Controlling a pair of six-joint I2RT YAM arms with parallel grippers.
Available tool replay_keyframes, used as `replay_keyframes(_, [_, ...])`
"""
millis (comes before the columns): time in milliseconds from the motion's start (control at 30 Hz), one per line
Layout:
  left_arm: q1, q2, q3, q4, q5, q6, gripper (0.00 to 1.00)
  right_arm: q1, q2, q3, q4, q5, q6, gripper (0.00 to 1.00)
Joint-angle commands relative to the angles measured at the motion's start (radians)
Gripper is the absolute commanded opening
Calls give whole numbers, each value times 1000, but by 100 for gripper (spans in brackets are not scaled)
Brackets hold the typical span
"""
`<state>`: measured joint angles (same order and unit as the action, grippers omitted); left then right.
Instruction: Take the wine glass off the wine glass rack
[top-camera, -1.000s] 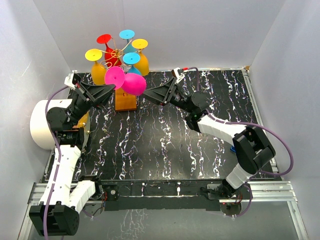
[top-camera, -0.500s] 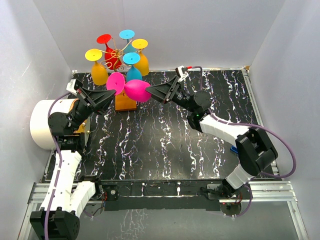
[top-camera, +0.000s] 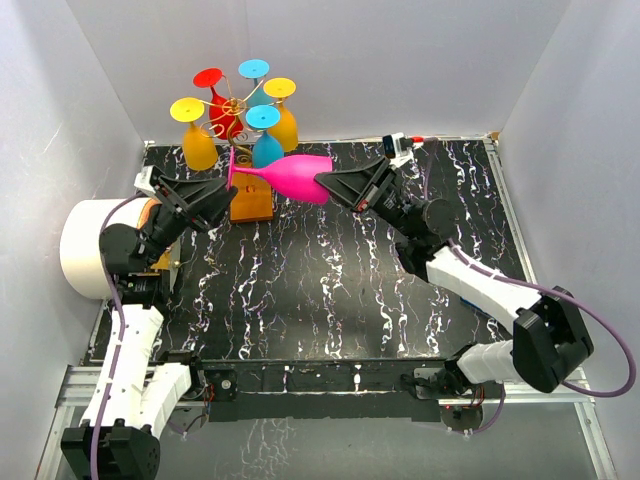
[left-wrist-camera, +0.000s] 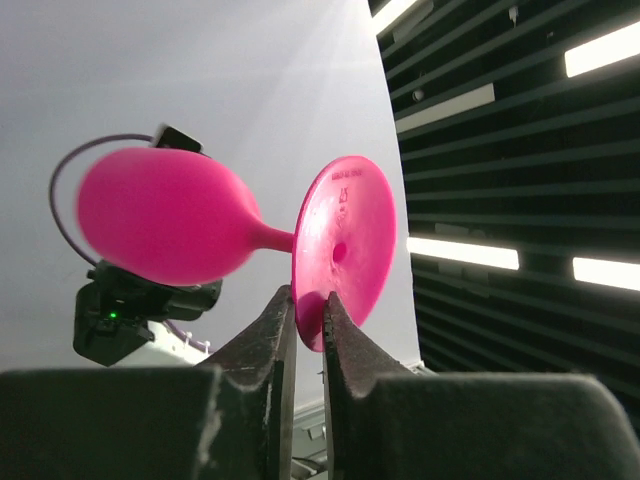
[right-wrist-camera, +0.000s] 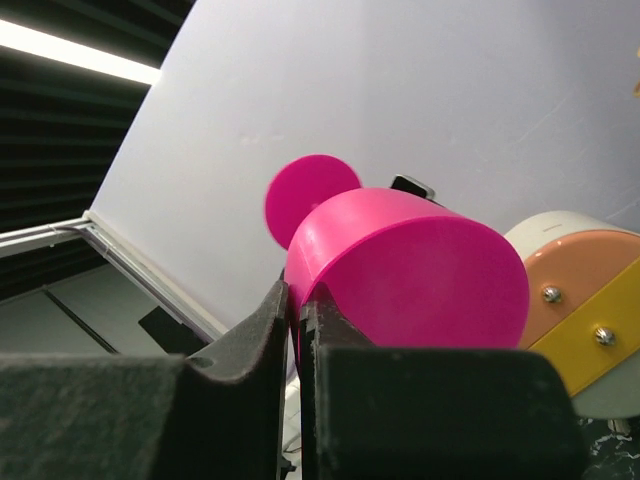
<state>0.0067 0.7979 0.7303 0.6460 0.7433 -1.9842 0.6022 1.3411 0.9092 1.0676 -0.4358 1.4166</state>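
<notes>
Two pinches logged on my pink wine glass (top-camera: 290, 176), level just beside the wine glass rack (top-camera: 251, 205): left gripper (left-wrist-camera: 308, 300) clenched on its foot, right gripper (right-wrist-camera: 297, 296) on its bowl rim.

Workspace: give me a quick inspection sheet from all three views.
Surface: black marbled table, white veining.
Job's things: pink wine glass held horizontal in the air beside the wine glass rack; other coloured glasses hang on the rack.
Clutter: white cylinder at the left edge.
Grippers: left gripper shut on the glass's foot; right gripper shut on the bowl's rim.
Cables: purple cables loop along both arms, away from the glass.
Surroundings: white walls; metal rail at the near edge.
</notes>
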Motion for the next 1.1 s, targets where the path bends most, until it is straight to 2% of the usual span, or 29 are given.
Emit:
replay_keyframes(0, [1,-8,-4,-210,63,168,48,-2,-68,-49,8,39,-63,0])
replay_keyframes(67, [1,-23,-2,-319,65,228,73,-21,-119,-68,-149,63,-152,0])
replay_keyframes(100, [1,-29,-4,-365,65,258,82,-29,-148,-75,-252,91,-211,0])
replay_keyframes(133, [0,-32,-10,-402,69,283,89,-35,-184,-74,-436,142,-276,0])
replay_keyframes(233, [0,-34,-47,-494,76,357,98,-37,-261,-36,-909,414,-431,0])
replay_keyframes(333, [1,-38,-57,-600,62,463,99,-36,-263,20,-1290,710,-483,0])
replay_keyframes(400, [0,-37,-38,-678,38,547,99,-36,-240,66,-1478,873,-506,0])
replay_keyframes(533, [1,-7,66,-862,-17,733,99,-37,-164,166,-1691,1060,-615,0])
replay_keyframes(700, [1,41,208,-1079,-59,956,99,-49,-10,363,-1855,1171,-710,0])
replay_keyframes(767, [1,42,249,-1137,-75,1013,99,-81,62,458,-1921,1162,-712,0])
replay_keyframes(933, [1,14,306,-1228,-103,1097,99,-211,238,688,-2025,997,-747,0])
replay_keyframes(1067, [1,-8,314,-1251,-90,1124,99,-313,343,832,-2098,1006,-711,0])
